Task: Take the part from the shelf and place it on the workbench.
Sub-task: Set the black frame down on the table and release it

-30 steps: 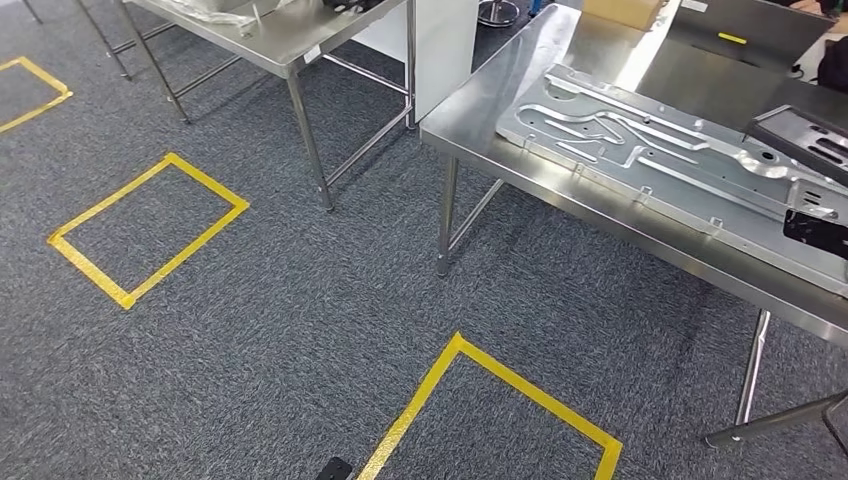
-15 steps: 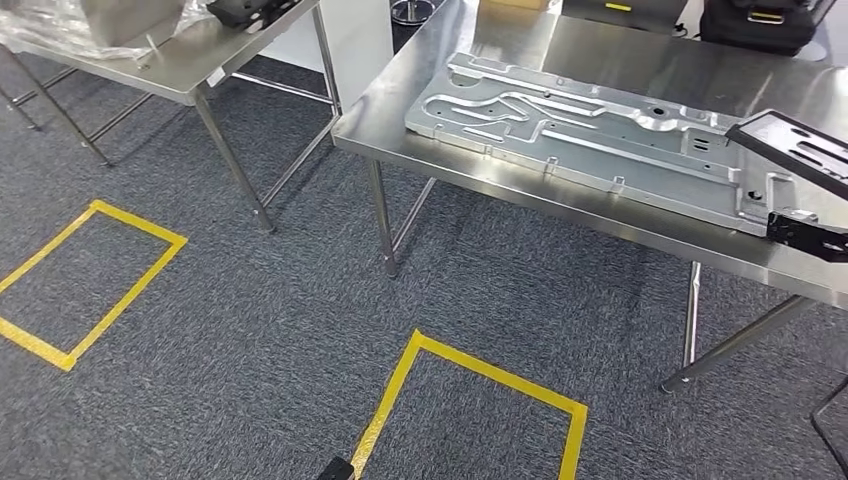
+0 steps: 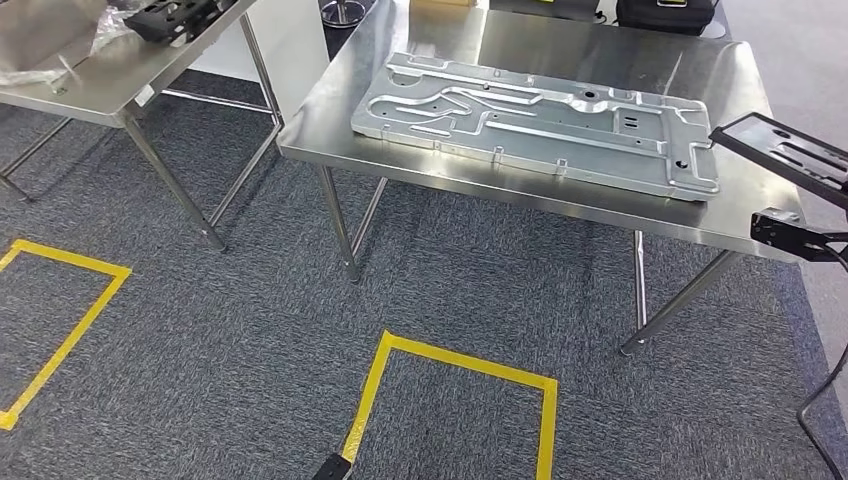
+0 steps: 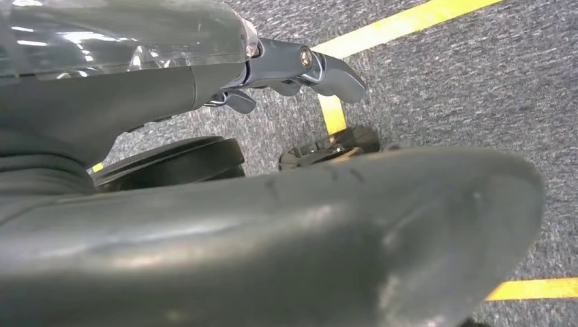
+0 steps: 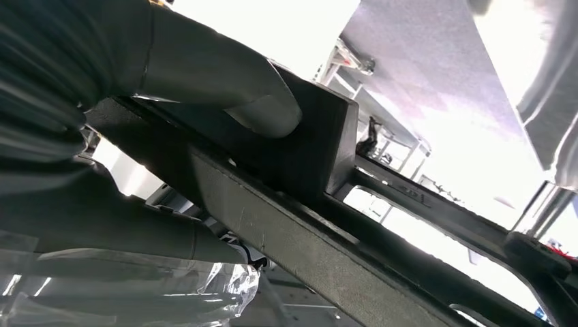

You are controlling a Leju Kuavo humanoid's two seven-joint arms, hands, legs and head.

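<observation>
The right hand [image 5: 136, 122] is gripping the black frame part [image 3: 790, 160], thumb pressing on its flat face, and is carrying it at the right end of the steel counter [image 3: 560, 200]. The part's long axis is running out over that counter end, just beside the large silver plate [image 3: 540, 125], so the drop spot lies forward and left. The left hand [image 4: 300, 68] is hanging over the carpet, fingers curled, holding nothing.

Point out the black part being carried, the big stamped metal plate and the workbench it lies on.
black part [image 3: 790, 152], head view, on its frame bar.
stamped metal plate [image 3: 540, 125], head view, on its flat middle.
workbench [image 3: 560, 203], head view, on its bare front edge.
</observation>
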